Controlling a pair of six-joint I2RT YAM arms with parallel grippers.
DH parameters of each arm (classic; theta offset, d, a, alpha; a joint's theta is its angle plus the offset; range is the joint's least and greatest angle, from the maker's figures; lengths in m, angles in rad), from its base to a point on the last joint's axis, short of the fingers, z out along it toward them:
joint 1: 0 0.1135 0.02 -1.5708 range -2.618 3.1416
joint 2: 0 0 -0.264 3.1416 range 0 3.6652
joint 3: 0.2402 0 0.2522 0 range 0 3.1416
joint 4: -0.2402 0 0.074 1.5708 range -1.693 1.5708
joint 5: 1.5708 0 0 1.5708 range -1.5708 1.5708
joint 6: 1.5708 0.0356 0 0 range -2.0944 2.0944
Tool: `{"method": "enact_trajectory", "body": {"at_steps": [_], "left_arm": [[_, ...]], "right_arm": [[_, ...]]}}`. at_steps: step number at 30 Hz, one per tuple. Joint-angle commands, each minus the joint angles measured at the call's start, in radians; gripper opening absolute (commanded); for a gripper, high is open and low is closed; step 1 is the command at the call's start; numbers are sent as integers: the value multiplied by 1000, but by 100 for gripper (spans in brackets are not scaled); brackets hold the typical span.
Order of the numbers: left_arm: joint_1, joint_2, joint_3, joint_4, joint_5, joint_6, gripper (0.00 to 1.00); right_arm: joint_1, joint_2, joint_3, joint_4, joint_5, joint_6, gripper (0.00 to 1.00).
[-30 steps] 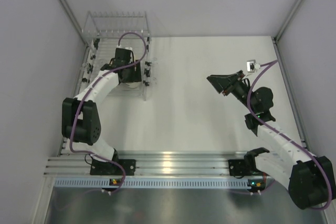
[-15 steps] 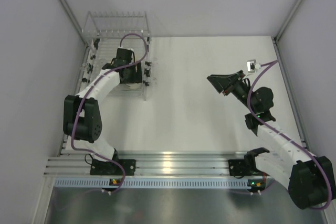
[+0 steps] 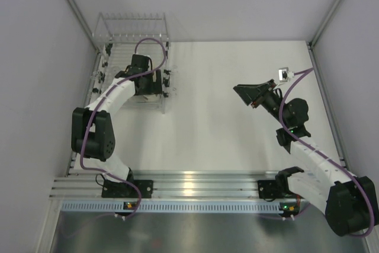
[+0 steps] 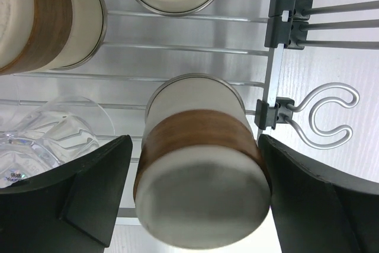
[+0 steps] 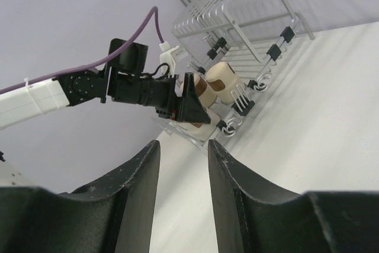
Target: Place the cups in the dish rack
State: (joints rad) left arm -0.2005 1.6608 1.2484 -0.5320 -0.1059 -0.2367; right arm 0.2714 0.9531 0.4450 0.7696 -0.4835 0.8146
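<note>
Judged a release: the left jaws stand wide either side of a brown-banded cream cup (image 4: 201, 164) resting on the dish rack (image 4: 177, 48) tines, with a gap on one side. Next calls for backing straight out, missing the clear cup (image 4: 53, 140) beside one jaw. Right jaws: narrow, empty. The top view hides the cups under the left arm (image 3: 112, 96).

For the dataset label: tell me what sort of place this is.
Probably a robotics lab test cell, not a kitchen: a white table boxed in by blank walls, the left arm and right arm bolted to an aluminium rail, and a dish rack of cups as the only housewares.
</note>
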Motion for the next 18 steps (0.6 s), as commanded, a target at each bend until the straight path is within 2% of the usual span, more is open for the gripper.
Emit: {"method": "enact_trajectory", "body": {"at_steps": [1, 3, 18], "left_arm": [[-5, -6, 43, 1, -23, -3, 96], [-7, -9, 42, 1, -31, -3, 98], [-16, -102, 75, 4, -87, 0, 98]], "right_arm": [[-18, -5, 0, 53, -12, -2, 39], [-17, -5, 0, 53, -12, -2, 39], [-20, -5, 0, 50, -10, -5, 40]]}}
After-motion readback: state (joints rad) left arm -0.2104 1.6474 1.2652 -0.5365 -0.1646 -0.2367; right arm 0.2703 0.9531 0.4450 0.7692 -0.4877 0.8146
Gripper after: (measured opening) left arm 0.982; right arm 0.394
